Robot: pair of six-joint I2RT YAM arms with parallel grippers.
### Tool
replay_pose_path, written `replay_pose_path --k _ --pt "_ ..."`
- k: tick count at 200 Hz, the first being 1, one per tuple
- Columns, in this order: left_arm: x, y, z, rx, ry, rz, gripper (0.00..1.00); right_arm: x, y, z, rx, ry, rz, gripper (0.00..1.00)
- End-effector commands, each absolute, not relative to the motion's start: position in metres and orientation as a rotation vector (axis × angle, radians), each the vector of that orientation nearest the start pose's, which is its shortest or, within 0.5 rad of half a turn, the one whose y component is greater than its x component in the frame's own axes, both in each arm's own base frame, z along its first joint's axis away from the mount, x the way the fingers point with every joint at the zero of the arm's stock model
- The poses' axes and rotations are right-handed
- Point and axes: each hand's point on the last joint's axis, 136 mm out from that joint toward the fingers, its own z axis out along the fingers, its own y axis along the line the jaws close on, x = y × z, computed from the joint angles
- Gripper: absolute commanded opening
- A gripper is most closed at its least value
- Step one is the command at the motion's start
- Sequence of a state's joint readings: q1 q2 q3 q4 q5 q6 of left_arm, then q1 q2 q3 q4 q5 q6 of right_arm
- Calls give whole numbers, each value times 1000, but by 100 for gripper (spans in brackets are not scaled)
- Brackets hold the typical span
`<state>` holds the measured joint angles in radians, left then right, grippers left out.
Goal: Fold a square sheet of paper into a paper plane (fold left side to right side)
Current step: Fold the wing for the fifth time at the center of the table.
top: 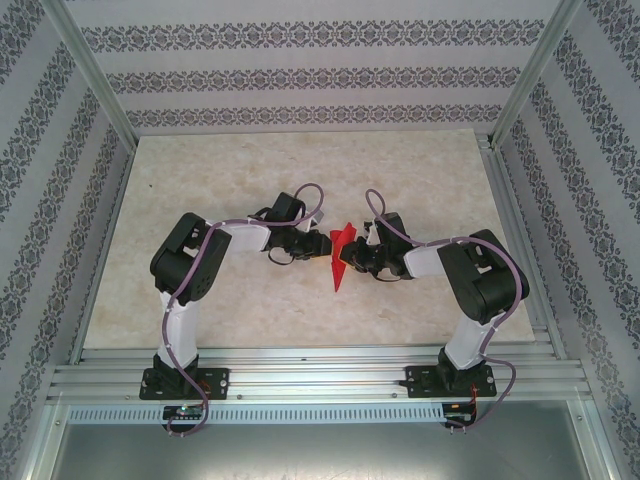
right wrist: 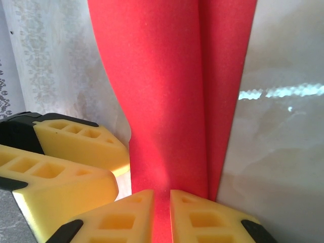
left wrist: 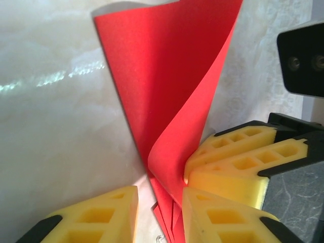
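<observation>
- The red sheet of paper [top: 342, 254], folded into a narrow shape that tapers toward 6 o'clock, is at the middle of the table [top: 230, 180], between the two grippers.
- The right gripper [right wrist: 161, 198], at the paper's 3 o'clock in the top view, is slightly open at the red folds.
- The left gripper [left wrist: 160, 197], at the paper's 9 o'clock, has folded layers in its narrow gap, lying against one finger [left wrist: 223, 215]. Whether it pinches them I cannot tell.
- In the left wrist view a loose flap curls up toward 12 o'clock.
</observation>
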<state>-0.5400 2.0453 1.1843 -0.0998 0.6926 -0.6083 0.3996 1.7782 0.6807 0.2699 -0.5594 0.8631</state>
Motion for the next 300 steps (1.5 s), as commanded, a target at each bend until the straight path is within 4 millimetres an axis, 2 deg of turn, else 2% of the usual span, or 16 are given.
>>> replay_pose_path --k 1,71,110,138,162,189,207,229,266,300 --pt "331 -332 30 186 2798 -1244 31 321 227 5 346 2637 1101 17" --pt "337 -350 26 163 2793 -1288 25 321 227 4 346 2635 1108 17" --pt "339 -350 23 147 2796 -1264 14 321 227 5 344 2634 1109 17" --pt "342 -349 31 160 2766 -1250 5 320 227 7 334 2629 1114 17" --pt "345 -350 41 195 2736 -1241 3 326 226 26 301 2569 1132 20" --pt "348 -353 40 209 2724 -1252 2 329 220 54 264 2505 1137 23" --pt "348 -353 37 201 2728 -1256 1 321 219 63 235 2510 1133 23" --pt "348 -354 34 200 2731 -1259 1 306 230 66 208 2528 1156 22" --pt "347 -355 34 211 2727 -1273 1 283 258 60 168 2568 1201 22" --pt "348 -356 35 220 2728 -1271 1 273 268 49 157 2613 1197 22"
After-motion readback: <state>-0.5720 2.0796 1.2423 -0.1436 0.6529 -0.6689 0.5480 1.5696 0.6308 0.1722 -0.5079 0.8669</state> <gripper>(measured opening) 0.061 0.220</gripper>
